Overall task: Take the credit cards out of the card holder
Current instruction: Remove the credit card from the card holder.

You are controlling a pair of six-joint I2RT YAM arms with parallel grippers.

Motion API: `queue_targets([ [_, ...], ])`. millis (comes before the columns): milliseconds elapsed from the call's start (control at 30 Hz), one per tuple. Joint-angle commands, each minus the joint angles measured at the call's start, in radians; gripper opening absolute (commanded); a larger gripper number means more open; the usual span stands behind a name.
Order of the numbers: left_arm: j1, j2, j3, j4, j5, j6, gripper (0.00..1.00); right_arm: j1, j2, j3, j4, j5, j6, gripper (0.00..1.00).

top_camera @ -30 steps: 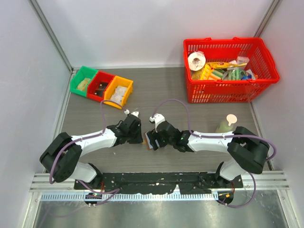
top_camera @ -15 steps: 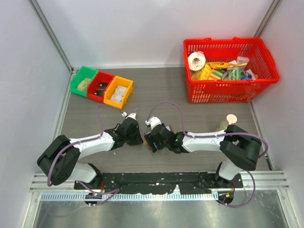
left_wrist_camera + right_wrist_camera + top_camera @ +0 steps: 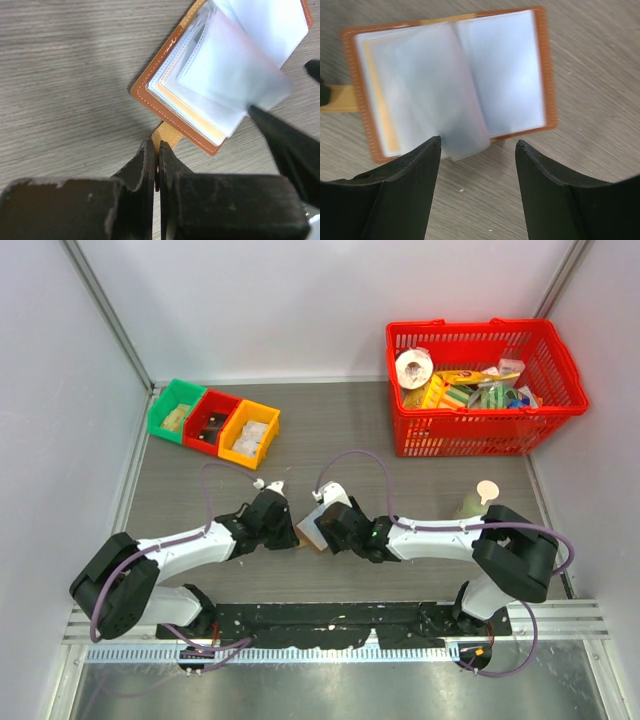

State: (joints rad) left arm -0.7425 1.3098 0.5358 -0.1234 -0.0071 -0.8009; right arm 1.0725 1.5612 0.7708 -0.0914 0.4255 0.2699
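The brown card holder [image 3: 312, 532] lies open on the table between my two grippers. My left gripper [image 3: 156, 147] is shut on its tan strap [image 3: 167, 135]. Clear sleeves fan up from the spine [image 3: 220, 65], one page standing blurred [image 3: 440, 100]. The credit cards show only as pale whitish-blue faces inside the sleeves [image 3: 507, 70]. My right gripper [image 3: 477, 145] is open at the holder's near edge [image 3: 520, 134], the loose sleeve's corner just inside its left finger [image 3: 415, 170]. In the top view my right gripper [image 3: 327, 528] faces my left gripper [image 3: 296, 534].
A red basket [image 3: 470, 445] full of groceries stands at the back right. Green, red and yellow bins [image 3: 212, 422] sit at the back left. A pale green object with a peach top [image 3: 476, 500] stands by my right arm. Walls close both sides.
My left gripper has closed on the strap and its arm shifted a little. My right jaws narrowed a little, and the holder's pale inside now shows from above.
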Motion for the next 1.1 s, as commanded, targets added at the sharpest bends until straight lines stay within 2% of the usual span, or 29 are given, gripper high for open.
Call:
queue_targets([
  [0,-0.003,-0.046,-0.010,-0.045,0.035,0.026,0.00,-0.038,-0.070,0.015,-0.042,0.111,0.000,0.65],
  [233,-0.003,-0.075,-0.028,-0.067,0.059,0.028,0.00,-0.155,-0.092,0.008,-0.039,0.033,0.025,0.64],
  [367,-0.003,-0.104,-0.036,-0.079,0.045,0.023,0.00,-0.166,-0.102,0.022,-0.048,-0.017,-0.012,0.64],
  [467,-0.004,-0.113,-0.039,-0.079,0.032,0.020,0.00,-0.152,-0.141,0.018,0.004,-0.146,-0.047,0.64],
  [600,-0.003,-0.112,-0.037,-0.076,0.027,0.017,0.00,-0.091,-0.165,0.025,0.051,-0.244,-0.097,0.67],
  [733,-0.004,-0.107,-0.039,-0.070,0.024,0.014,0.00,-0.026,-0.100,0.047,0.082,-0.249,-0.106,0.68],
  [1067,-0.004,-0.113,-0.042,-0.068,0.033,0.008,0.00,0.024,0.016,0.071,0.116,-0.257,-0.124,0.68],
])
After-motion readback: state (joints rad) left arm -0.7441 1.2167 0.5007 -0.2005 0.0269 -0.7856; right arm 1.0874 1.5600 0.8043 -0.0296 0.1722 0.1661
